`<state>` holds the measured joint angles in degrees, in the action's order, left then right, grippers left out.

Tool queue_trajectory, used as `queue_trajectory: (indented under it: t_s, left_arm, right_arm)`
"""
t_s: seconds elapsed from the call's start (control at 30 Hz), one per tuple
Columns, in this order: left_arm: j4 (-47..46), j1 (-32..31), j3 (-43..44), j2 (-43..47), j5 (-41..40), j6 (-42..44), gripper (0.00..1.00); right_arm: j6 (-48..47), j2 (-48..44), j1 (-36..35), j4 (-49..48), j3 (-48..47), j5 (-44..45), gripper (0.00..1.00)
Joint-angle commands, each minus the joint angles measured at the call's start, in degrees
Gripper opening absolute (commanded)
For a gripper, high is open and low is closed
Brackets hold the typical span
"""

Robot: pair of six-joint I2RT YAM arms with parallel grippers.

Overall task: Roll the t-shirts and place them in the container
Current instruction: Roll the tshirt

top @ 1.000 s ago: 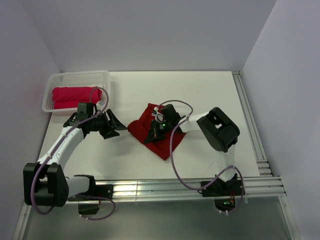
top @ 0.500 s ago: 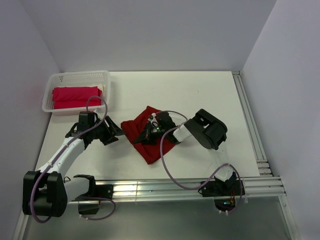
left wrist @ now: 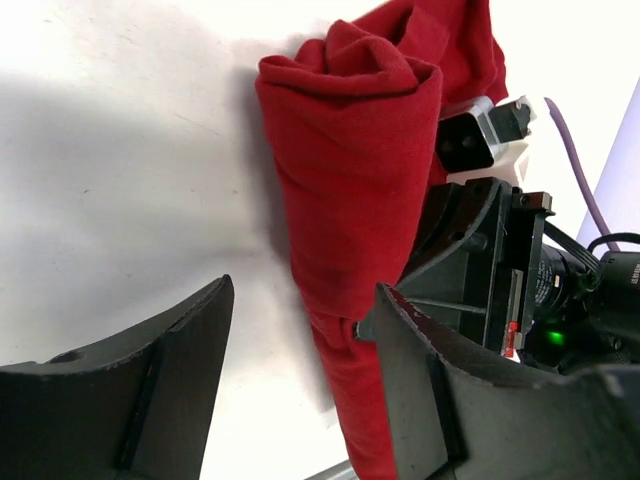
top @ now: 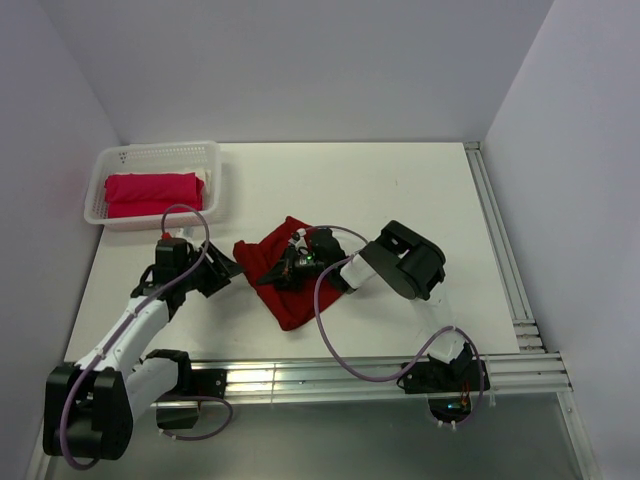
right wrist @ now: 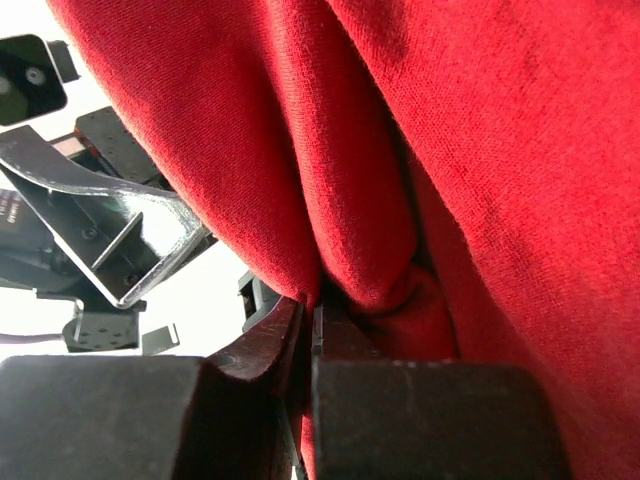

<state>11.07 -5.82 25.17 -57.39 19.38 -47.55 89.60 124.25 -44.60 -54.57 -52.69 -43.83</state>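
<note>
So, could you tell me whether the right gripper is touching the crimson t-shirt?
Touching. The right wrist view shows the right gripper shut on a fold of the crimson t-shirt.

The white plastic lattice basket (top: 160, 148) sits at the white desk's (top: 400, 180) far left, the pinkish-red cloth t-shirt (top: 150, 193) inside it. The dark crimson cloth t-shirt (top: 288, 302) lies mid-desk, between the left gripper (top: 226, 268) and the right gripper (top: 287, 268).

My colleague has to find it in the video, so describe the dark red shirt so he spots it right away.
Start from the white table and look a little left of its middle. The dark red shirt lies bunched up there, pinched by the right gripper. Unlike the brighter pink shirt, it is not in the white basket at the far left corner.
</note>
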Motion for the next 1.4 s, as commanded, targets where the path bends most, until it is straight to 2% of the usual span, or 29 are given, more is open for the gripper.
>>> queue_trajectory:
  t_s: [0.0,0.2,0.53,0.9,1.27,1.37]
  left_arm:
    - [-3.68,-0.15,-2.31,2.1,-2.59,-2.19,0.63]
    - [-10.54,-0.15,-6.09,2.01,-1.62,-5.01,0.69]
    - [-26.09,-0.15,-10.31,-0.44,0.84,-10.02,0.75]
    - [-44.1,-0.15,-13.3,-11.42,3.83,-13.45,0.78]
    - [-51.06,-0.15,-12.95,-14.15,6.37,-13.18,0.77]
    - [-51.59,-0.15,-11.82,-18.61,7.87,-13.19,0.78]
  right_arm:
    - [0.31,0.65,0.13,-2.74,0.65,0.85,0.0]
    - [-2.59,-0.05,0.04,1.47,1.36,1.38,0.0]
    - [-2.68,0.21,-0.05,2.45,2.24,1.65,0.0]
    - [-2.5,0.65,-0.14,3.76,1.01,1.21,0.0]
    - [-3.56,1.52,-0.05,7.28,-0.22,0.68,0.0]
    - [-3.64,1.79,0.04,7.63,-0.66,0.5,0.0]
